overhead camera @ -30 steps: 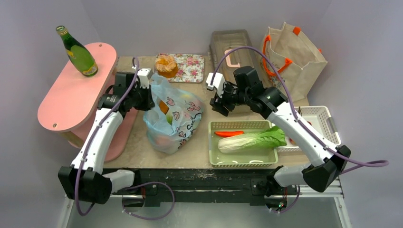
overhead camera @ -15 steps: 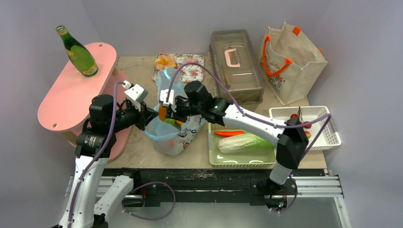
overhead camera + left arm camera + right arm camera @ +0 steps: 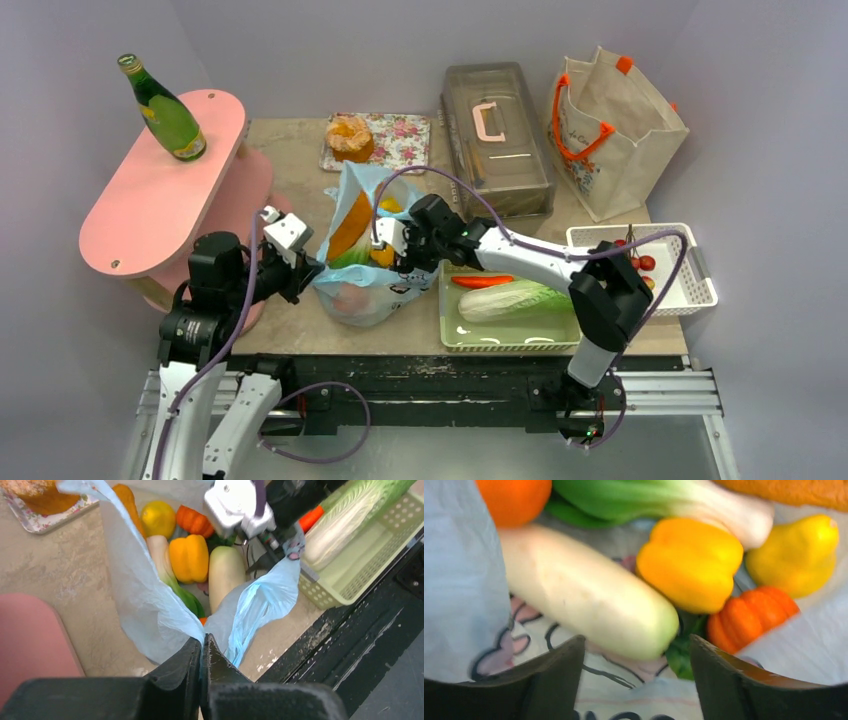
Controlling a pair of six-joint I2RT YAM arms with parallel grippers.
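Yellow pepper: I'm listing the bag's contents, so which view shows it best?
Right wrist: the yellow pepper fills mid-frame, close and unobstructed. Left wrist shows it whole but smaller inside the bag; top external hardly shows it.

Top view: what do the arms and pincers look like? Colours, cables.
Both arms: white link shells, black joints. A purple cable loops loose along the left arm and the right arm. Each wrist carries a white camera block. Left pincer and right pincer have black, tapered fingers.
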